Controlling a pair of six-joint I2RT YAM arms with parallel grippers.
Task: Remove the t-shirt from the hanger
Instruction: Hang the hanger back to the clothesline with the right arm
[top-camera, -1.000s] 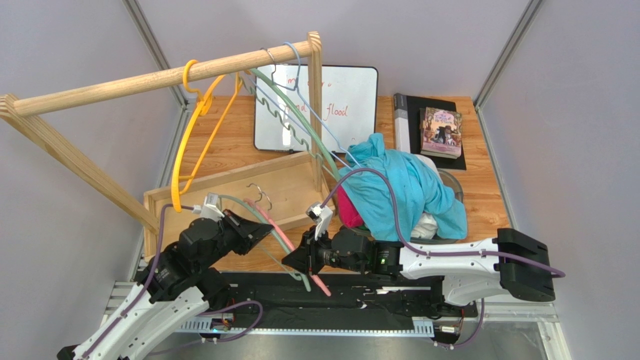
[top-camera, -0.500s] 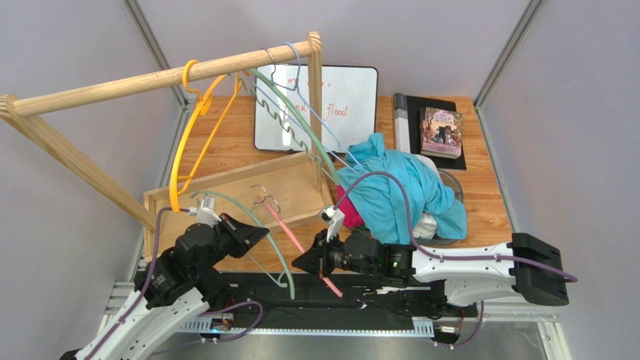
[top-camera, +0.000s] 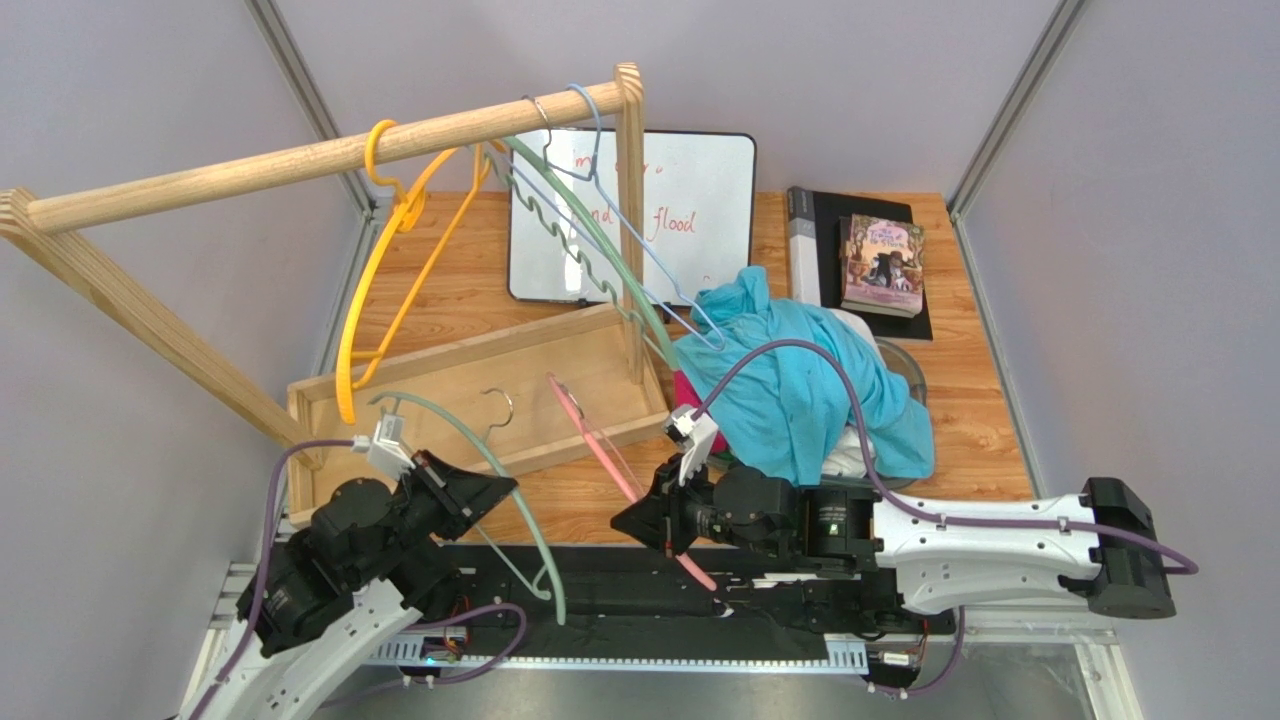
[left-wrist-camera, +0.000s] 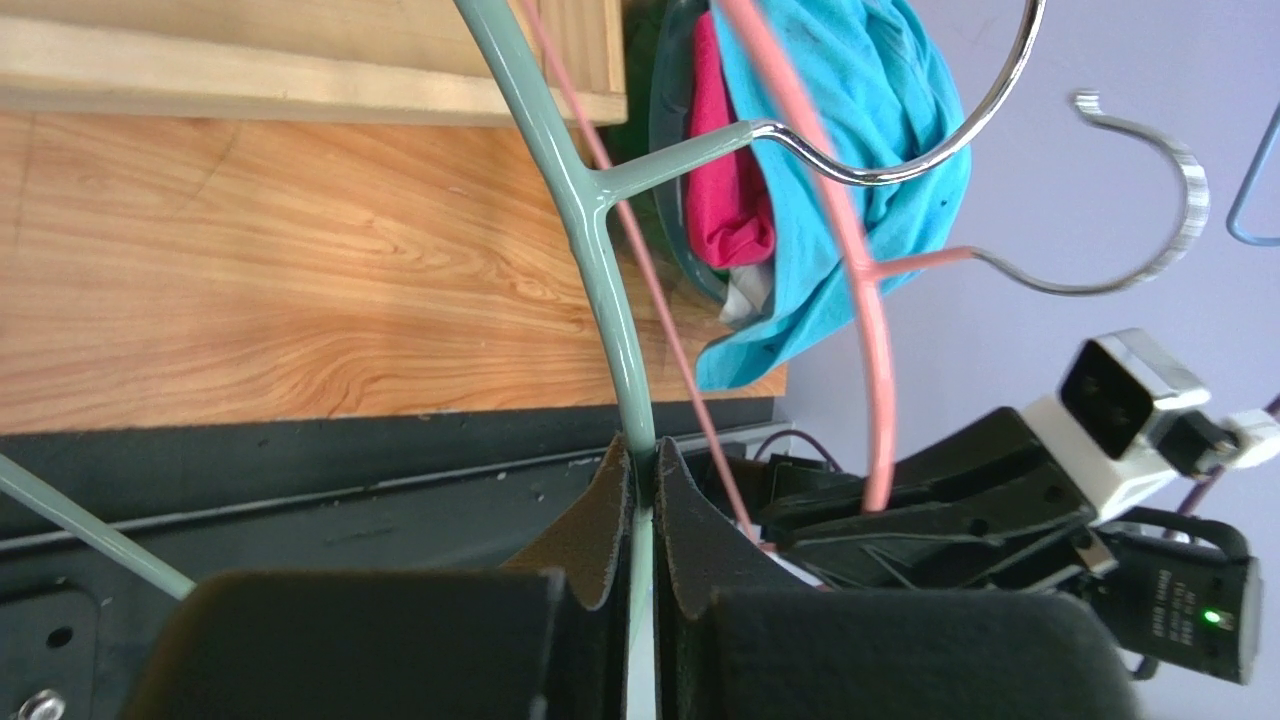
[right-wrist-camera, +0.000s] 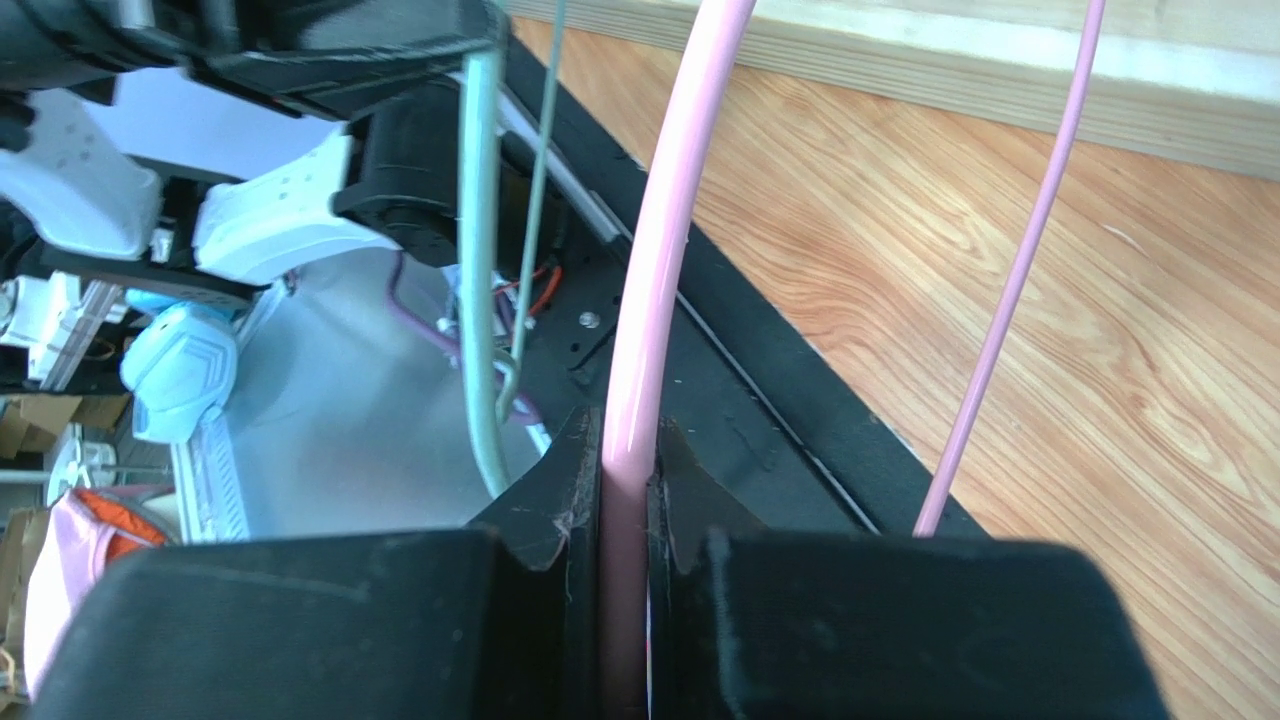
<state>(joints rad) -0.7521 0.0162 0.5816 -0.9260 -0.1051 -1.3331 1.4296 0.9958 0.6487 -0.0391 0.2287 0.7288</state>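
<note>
The wooden worktop (top-camera: 977, 405) runs from the arms to the far wall. A wooden rack (top-camera: 301, 162) spans its left half, its rail slanting high above the surface. The left arm (top-camera: 376, 525) sits at the near left and the right arm (top-camera: 932, 533) reaches in from the near right; both wrists meet near the middle of the near edge.

A whiteboard (top-camera: 706, 255) with red writing leans against the far wall at the centre. In front of it is a shallow wooden tray (top-camera: 451, 354).

The teal t-shirt (top-camera: 796, 383) is heaped on the right of the worktop, just right of the tray, over a magenta cloth (top-camera: 694, 413). Thin hangers from the rail slope down to its left edge – whether one sits inside it cannot be told.

A yellow hanger (top-camera: 349, 353) hangs from the rail at the left.

The left jaws are pinched tight on the bar of a green hanger (left-wrist-camera: 601, 270), just below where its metal hook joins. That hanger arcs from the tray's near left corner toward the near edge.

The right jaws are clamped on a pink hanger (right-wrist-camera: 661, 270) – its bar runs straight up between the pads. It lies just right of the green one, slanting from the tray toward the near edge.

A book (top-camera: 882, 264) lies at the far right.
</note>
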